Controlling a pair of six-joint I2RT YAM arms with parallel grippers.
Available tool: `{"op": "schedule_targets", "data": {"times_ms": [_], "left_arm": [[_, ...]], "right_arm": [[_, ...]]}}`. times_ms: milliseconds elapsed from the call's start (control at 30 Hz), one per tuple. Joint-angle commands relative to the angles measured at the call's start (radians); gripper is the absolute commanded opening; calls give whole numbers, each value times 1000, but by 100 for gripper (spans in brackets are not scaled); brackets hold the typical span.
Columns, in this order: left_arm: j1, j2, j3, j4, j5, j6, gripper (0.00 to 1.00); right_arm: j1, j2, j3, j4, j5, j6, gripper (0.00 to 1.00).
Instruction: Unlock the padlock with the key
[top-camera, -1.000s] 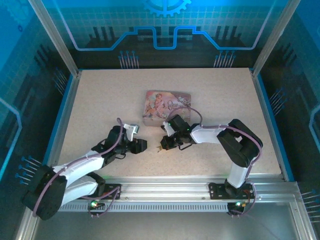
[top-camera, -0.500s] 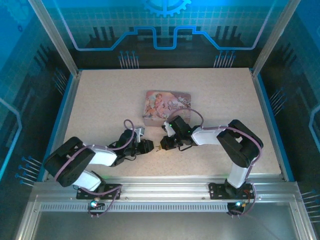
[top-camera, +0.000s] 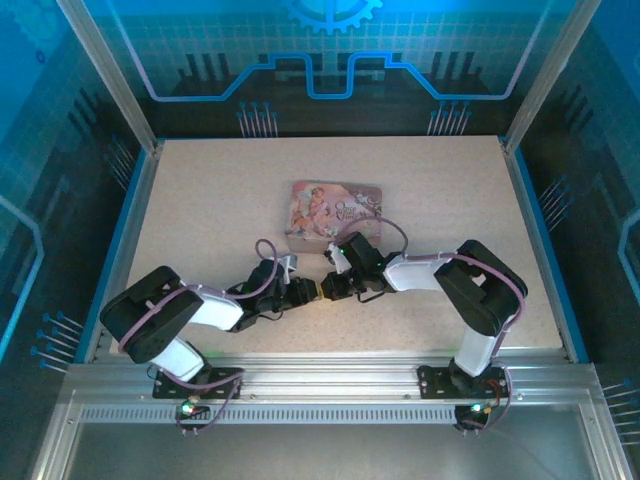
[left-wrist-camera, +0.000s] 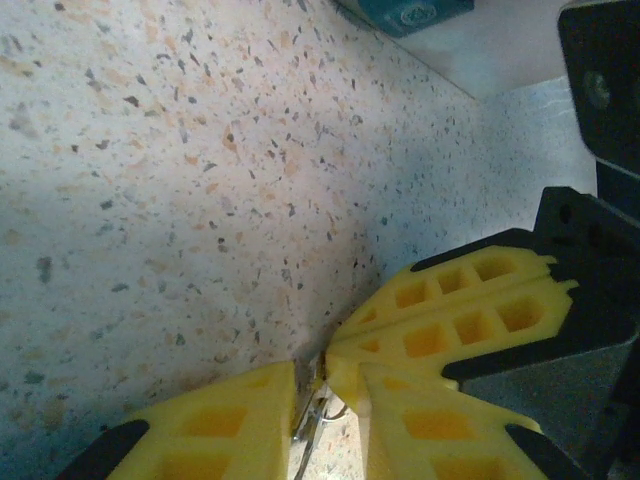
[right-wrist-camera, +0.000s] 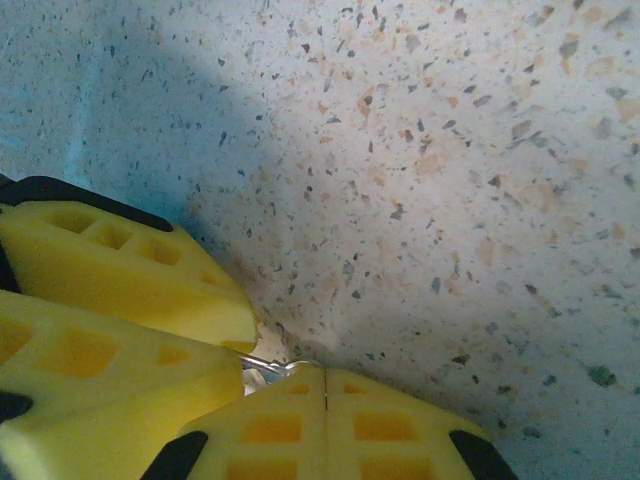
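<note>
**Two Grippers Meet Tip to Tip Over a Sliver of Metal**

A thin sliver of silvery metal (left-wrist-camera: 318, 420) sits in the narrow gap between the left gripper's (left-wrist-camera: 325, 392) yellow fingertips. It cannot be told whether it belongs to the key or to the padlock's shackle. Neither the padlock's dark body nor the key can be picked out on its own. From the right wrist, the same bright scrap (right-wrist-camera: 265, 368) lies just at the tip of the right gripper (right-wrist-camera: 325, 388), whose two pads are pressed flat together along a hairline seam. Whether anything is pinched in that seam cannot be told.

The left gripper's jaws stand nearly closed around the metal. It is not clear whether they are clamping it.

From above, both grippers touch nose to nose low over the speckled table (top-camera: 200, 200), at its near middle. The left arm reaches in from the left and the right arm from the right. Just behind them lies the pink illustrated tin (top-camera: 335, 212), flat on the table and close to the right wrist.
</note>
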Motion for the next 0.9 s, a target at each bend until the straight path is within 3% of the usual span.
{"op": "schedule_targets", "data": {"times_ms": [0,233,367,500,633,867], "left_arm": [[-20,-11,9,-134,-9,3,26],[-20,38,14,-56,7,1,20],[-20,58,14,-20,11,5,2],[-20,19,19,-56,6,57,0],[-20,-62,57,-174,5,187,0],[-21,-258,199,-538,9,581,0]], "right_arm": [[6,-4,-31,-43,24,12,0],[13,-7,-34,-39,24,14,0],[13,-17,-43,-40,31,15,0],[10,-47,-45,-53,50,9,0],[5,-99,-41,-71,75,-4,0],[-29,-369,-35,-238,161,-132,17]]}}
